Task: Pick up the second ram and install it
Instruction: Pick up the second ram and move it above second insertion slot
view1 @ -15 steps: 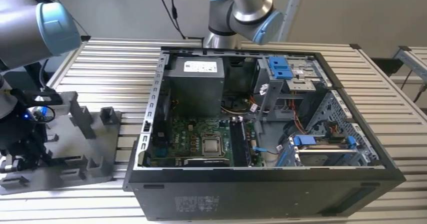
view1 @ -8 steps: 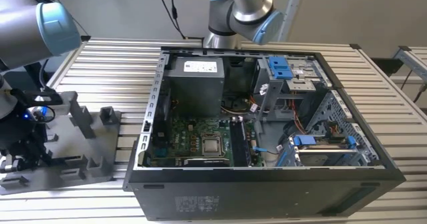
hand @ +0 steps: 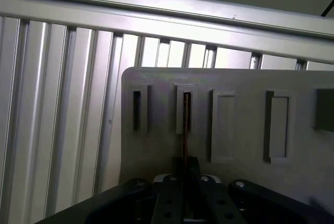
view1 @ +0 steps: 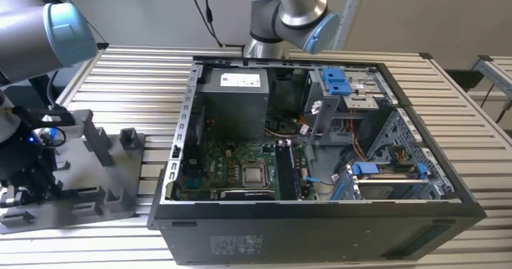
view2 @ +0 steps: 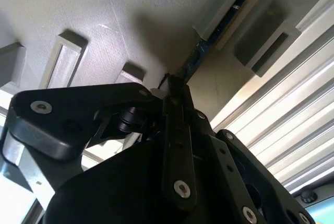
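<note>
In both wrist views the second ram shows edge-on as a thin reddish-brown line in the first and a slim dark bar with a blue tint [view2: 201,51] [hand: 186,135] in the second. Its far end sits in a raised slot [hand: 186,110] of the grey holder plate [hand: 245,182]. My gripper [view2: 175,96] [hand: 190,167] is shut on the near end of the board, its two dark fingers pressed close on either side. In the exterior view the gripper [view1: 30,185] hangs over the grey holder [view1: 88,188] at that view's left, beside the open computer case [view1: 320,161].
The holder carries several more raised slots [hand: 136,110] and upright posts [view1: 98,140]. Ribbed aluminium table slats [hand: 57,119] run around it. Inside the case lie the green motherboard [view1: 240,167], a grey power supply [view1: 234,101] and blue drive-bay clips [view1: 336,80]. A second arm [view1: 288,17] stands behind the case.
</note>
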Tool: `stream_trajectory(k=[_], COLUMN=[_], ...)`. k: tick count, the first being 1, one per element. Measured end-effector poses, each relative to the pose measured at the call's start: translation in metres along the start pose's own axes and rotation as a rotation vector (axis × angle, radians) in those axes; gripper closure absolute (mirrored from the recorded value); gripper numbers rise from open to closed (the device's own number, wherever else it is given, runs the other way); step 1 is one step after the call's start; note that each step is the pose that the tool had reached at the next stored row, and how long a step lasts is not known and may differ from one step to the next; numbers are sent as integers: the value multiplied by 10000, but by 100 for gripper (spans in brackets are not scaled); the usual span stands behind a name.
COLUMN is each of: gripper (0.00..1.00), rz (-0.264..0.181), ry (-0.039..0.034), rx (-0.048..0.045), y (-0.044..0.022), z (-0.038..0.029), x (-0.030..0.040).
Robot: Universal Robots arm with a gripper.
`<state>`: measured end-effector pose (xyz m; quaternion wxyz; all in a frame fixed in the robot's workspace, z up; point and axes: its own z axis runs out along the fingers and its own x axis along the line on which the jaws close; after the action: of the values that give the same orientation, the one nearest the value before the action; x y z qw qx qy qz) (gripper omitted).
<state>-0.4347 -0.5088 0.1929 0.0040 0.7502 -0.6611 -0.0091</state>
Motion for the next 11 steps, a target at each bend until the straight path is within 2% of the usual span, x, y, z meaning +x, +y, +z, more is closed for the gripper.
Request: stream_trajectory(k=[3,9,11], gripper=[86,86,86], rz=[0,0,0], ry=[1,0,0], rx=[-2,0,0], y=[1,3,3], z=[-22,-134,-152], x=[0,-1,-1])
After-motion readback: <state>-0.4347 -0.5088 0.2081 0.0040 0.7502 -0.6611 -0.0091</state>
